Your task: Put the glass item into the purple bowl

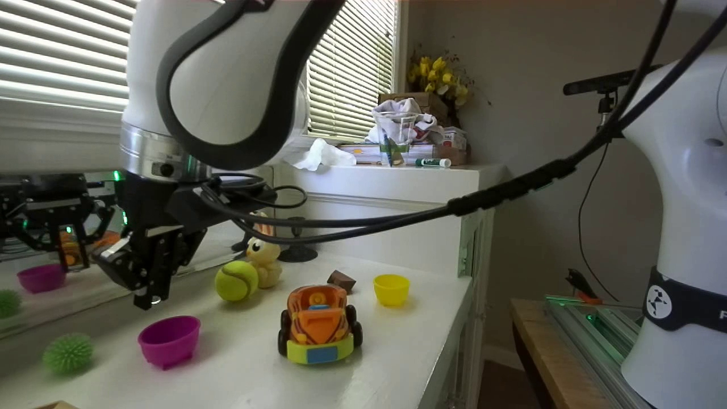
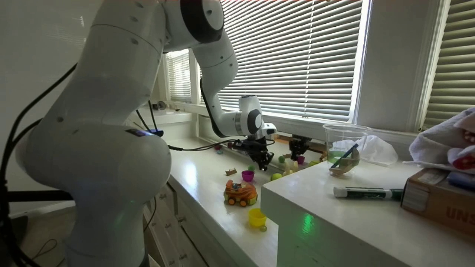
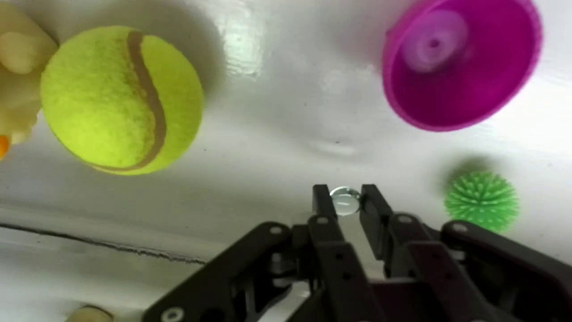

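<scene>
"UNS" on carton [image 2: 438, 205]; "F" on black band [image 1: 690, 305]

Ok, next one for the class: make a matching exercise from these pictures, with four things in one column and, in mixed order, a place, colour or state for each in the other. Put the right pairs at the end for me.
Things
1. glass item
2. tennis ball
3. purple bowl
4. toy car

Place, colour or state
A. beside a cream toy animal
B. orange body
C. held in the gripper
D. open side up

Right pairs
1-C
2-A
3-D
4-B
</scene>
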Controlling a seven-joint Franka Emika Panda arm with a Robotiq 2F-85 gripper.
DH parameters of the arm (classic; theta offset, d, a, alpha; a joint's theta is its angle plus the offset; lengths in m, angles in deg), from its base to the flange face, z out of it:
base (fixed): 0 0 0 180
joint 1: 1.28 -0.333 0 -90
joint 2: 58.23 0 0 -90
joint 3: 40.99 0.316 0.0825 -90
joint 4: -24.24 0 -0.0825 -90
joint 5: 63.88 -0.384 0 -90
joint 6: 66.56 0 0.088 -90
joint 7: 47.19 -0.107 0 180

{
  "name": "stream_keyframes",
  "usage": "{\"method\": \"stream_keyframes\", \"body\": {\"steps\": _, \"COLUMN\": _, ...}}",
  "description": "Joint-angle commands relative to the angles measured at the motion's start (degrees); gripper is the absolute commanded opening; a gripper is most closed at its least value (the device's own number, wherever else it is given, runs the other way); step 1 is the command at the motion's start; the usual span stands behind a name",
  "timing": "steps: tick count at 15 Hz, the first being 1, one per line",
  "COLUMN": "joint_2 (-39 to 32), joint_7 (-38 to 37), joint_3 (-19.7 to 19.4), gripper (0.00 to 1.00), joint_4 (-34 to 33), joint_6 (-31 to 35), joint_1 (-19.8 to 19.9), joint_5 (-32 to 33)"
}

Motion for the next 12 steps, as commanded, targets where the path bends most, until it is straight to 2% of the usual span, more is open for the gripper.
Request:
{"method": "stream_keyframes", "body": {"steps": 1, "joint_2": 7.9, "joint_7": -4.0, "joint_3": -0.2, "gripper": 0.05, "joint_4": 6.7, "joint_6": -1.3, "joint_1": -2.5, "joint_5": 4.2}}
{"method": "stream_keyframes", "body": {"steps": 5, "joint_2": 12.9, "joint_7": -5.9, "joint_3": 1.9, "gripper": 0.05, "joint_4": 10.6, "joint_6": -2.7, "joint_1": -2.5, "joint_5": 6.4}}
{"method": "stream_keyframes", "body": {"steps": 12, "joint_2": 15.2, "joint_7": -7.2, "joint_3": 6.4, "gripper": 0.05, "joint_4": 12.4, "joint_6": -6.5, "joint_1": 1.5, "joint_5": 6.1}}
